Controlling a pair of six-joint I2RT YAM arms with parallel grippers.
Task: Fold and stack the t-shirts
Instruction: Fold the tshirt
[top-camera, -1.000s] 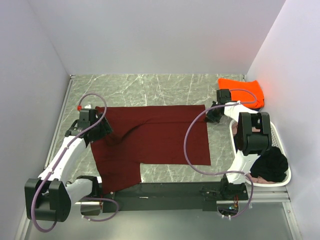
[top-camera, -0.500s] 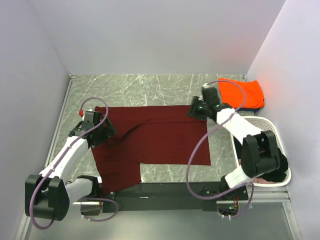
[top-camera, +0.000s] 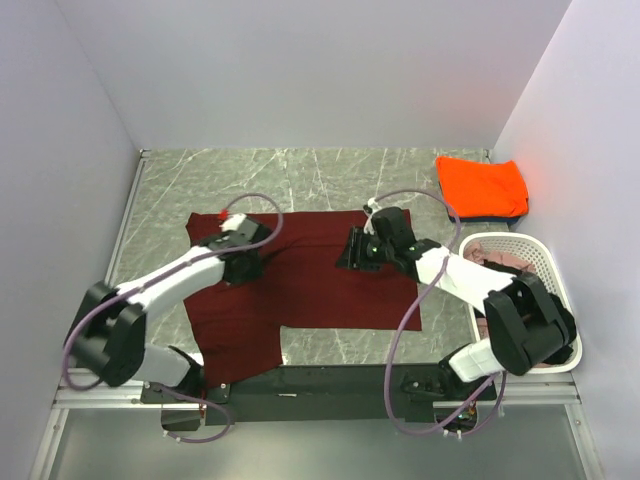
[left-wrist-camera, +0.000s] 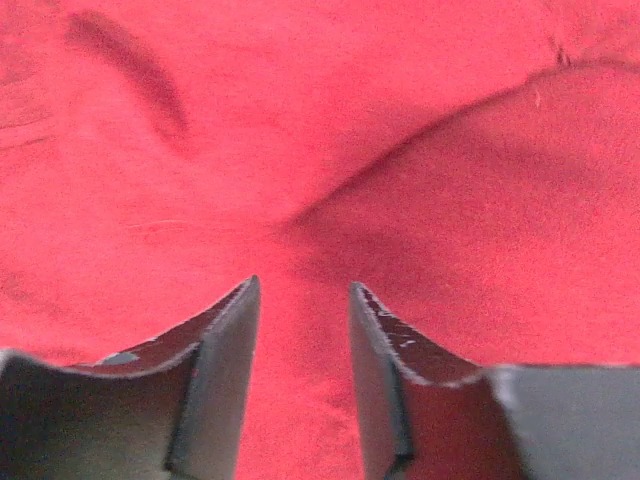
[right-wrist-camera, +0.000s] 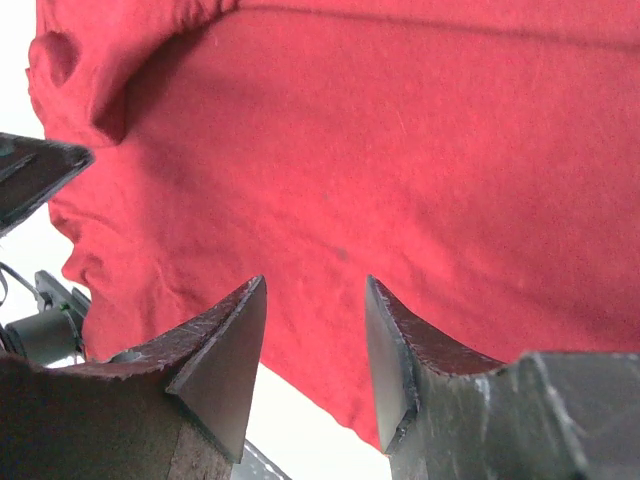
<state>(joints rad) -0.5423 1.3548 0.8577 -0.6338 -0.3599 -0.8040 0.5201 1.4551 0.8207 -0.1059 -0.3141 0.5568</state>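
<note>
one maroon shirt (top-camera: 320, 285), one orange shirt (top-camera: 482, 186)

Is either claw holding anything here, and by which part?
Nothing is held. The left claw and right claw are both open over the maroon t-shirt, with no cloth pinched between the jaws.

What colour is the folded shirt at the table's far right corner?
The folded shirt is bright orange; top external view shows it best.

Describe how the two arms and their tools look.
Both the left arm and right arm have white links with black joints, each trailing a looping mauve cable. A small red tag sits near the left wrist. The left tool and right tool have dark grey, wedge-shaped fingers with scuffed edges.
</note>
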